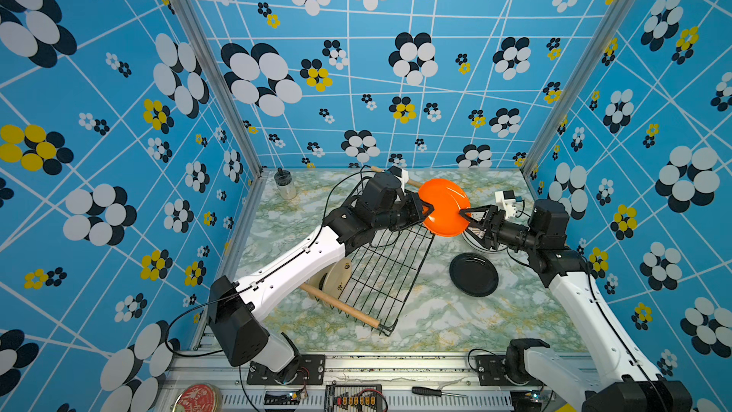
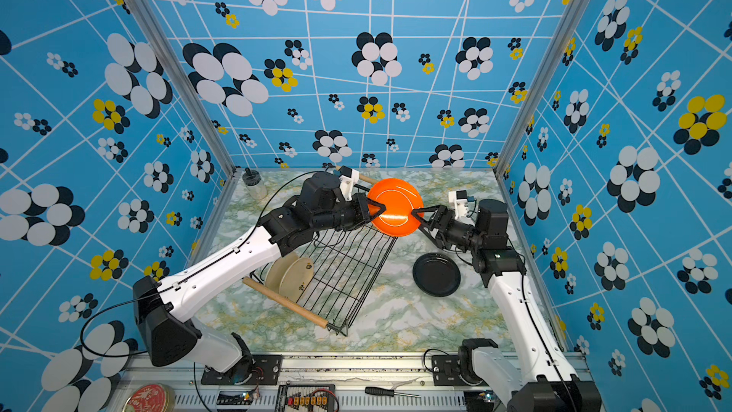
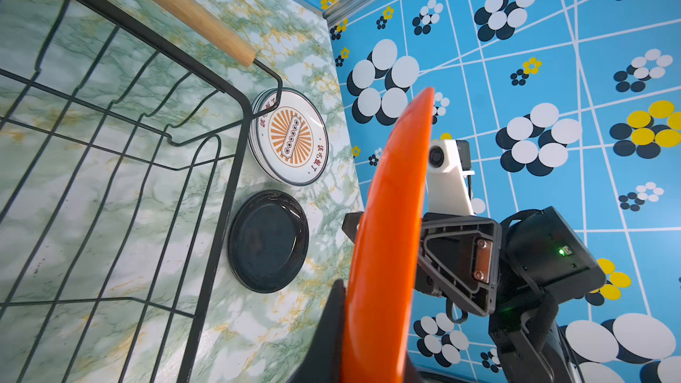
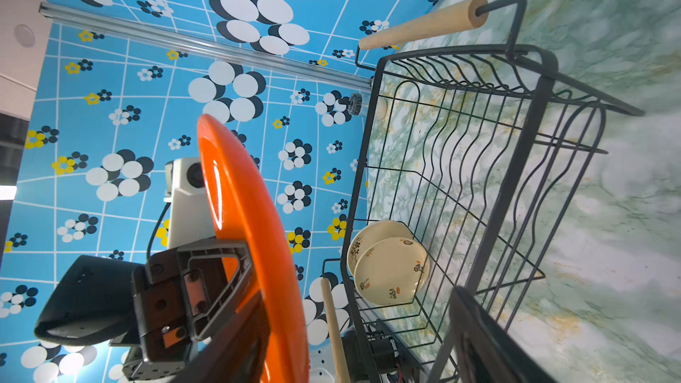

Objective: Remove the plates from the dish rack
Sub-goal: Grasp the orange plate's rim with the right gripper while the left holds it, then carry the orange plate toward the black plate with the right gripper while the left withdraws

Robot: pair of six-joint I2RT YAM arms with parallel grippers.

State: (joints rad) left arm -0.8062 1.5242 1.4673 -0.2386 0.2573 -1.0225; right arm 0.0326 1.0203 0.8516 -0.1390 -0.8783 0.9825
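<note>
Handoff moment: glossy round orange plate [image 1: 443, 208] hangs above the far end of the green marbled tabletop [image 1: 435, 323], over the far right corner of the black wire dish rack [image 1: 380, 271], with the left gripper [image 1: 428, 208] pinched tight on one rim. Opposite, the right gripper [image 1: 464, 214] straddles the other rim, jaws spread and not biting. I'd let it clamp before the left lets go, then lay it by the round black plate [image 1: 473, 274] near the right edge.

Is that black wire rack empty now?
Not empty: two cream plates stand on edge inside the rack.
</note>
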